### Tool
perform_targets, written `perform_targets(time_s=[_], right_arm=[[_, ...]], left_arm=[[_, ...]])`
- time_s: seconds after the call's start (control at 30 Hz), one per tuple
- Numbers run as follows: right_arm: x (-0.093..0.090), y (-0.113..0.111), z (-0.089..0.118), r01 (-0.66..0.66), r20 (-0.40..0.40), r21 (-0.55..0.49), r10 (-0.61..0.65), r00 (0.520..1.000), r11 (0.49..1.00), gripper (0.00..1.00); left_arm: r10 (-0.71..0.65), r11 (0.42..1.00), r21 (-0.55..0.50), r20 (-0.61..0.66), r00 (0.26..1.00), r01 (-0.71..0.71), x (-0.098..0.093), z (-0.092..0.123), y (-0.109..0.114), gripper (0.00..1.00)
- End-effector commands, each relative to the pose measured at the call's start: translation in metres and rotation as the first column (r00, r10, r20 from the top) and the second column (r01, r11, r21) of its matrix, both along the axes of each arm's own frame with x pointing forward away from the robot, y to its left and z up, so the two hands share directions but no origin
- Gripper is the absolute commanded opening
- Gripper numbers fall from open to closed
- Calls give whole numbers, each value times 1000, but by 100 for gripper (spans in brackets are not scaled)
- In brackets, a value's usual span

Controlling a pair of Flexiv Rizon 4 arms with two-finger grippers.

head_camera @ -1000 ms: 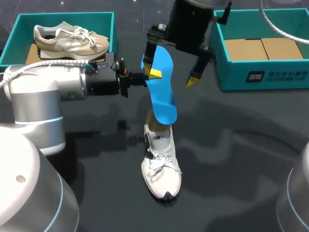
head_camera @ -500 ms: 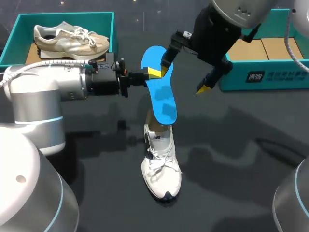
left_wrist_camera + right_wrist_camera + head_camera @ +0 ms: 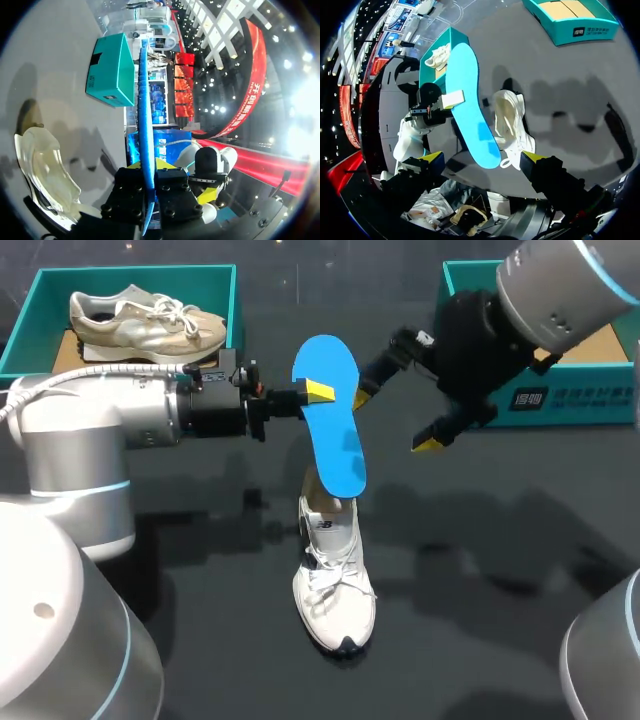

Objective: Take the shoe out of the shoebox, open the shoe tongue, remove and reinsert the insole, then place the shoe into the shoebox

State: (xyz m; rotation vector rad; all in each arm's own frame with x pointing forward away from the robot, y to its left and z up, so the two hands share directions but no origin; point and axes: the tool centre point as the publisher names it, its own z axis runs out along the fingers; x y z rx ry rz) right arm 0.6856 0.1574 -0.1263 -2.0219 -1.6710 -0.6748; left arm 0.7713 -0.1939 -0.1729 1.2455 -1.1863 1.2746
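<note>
While the left gripper [image 3: 312, 392] clamps the blue insole [image 3: 335, 435] by one edge above the white shoe [image 3: 335, 585] and the right gripper [image 3: 395, 423] hangs spread and empty off to one side of it, the insole may twist and miss the shoe's opening.

My work surface is a dark table [image 3: 500, 620]. Three items rest directly on it — a white shoe [image 3: 335, 585] near the middle, upright on its sole, toe toward my side; a teal shoebox [image 3: 28, 320] at the far left; a second teal shoebox [image 3: 560, 400] at the far right. Both boxes sit well apart from the shoe.
</note>
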Motion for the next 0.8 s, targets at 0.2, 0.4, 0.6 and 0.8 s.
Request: perform_targets(time_s=[0.2, 0.4, 0.6, 0.8], right_arm=[[1, -5, -16, -18, 95, 514, -36, 995, 858, 100], [4, -4, -20, -16, 94, 551, -42, 995, 834, 100], [3, -1, -23, -12, 96, 584, -54, 994, 812, 100], [3, 1, -28, -22, 108, 622, -58, 992, 783, 100]], left_arm=[[0, 1000, 1, 1, 1000, 0, 0, 0, -1, 0], [0, 1000, 1, 1, 1000, 0, 0, 0, -1, 0], [-9, 1000, -3, 10, 1000, 9, 0, 1, 3, 0], [-18, 1000, -16, 43, 999, 19, 0, 4, 10, 0]])
